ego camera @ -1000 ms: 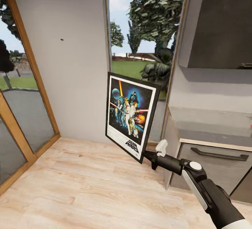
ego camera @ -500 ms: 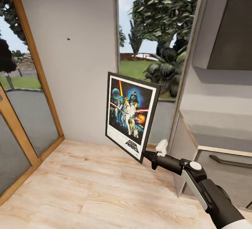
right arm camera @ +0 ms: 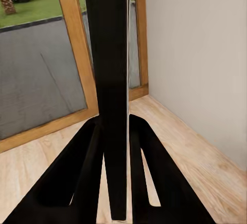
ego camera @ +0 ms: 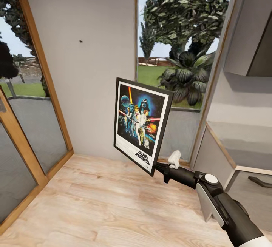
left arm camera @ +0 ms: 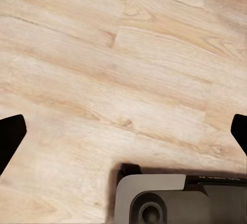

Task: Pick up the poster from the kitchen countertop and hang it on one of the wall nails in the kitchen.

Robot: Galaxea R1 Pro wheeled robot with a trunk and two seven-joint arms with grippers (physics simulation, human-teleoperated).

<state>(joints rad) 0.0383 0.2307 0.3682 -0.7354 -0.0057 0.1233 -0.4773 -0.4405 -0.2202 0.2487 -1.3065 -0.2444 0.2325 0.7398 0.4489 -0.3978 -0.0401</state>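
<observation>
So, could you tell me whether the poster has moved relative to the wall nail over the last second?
Yes. The poster keeps its place in the head view while the nail drifts right, so the nail-to-poster gap narrows sideways.

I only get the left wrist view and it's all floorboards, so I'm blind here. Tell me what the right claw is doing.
Observer: The right claw is shut on the poster, gripping the frame at its lower right corner.
Operator: Give me the grip from up close.
Observer: In the right wrist view the poster's black edge runs straight up between the two fingers, one on each side.
Operator: Now find me a nail.
Observer: The head view shows a small dark nail on the grey wall, higher than the poster's top and to its left.
Operator: Say what flanks that wall.
Observer: A wood-framed glass door on its left, a window on its right.
</observation>
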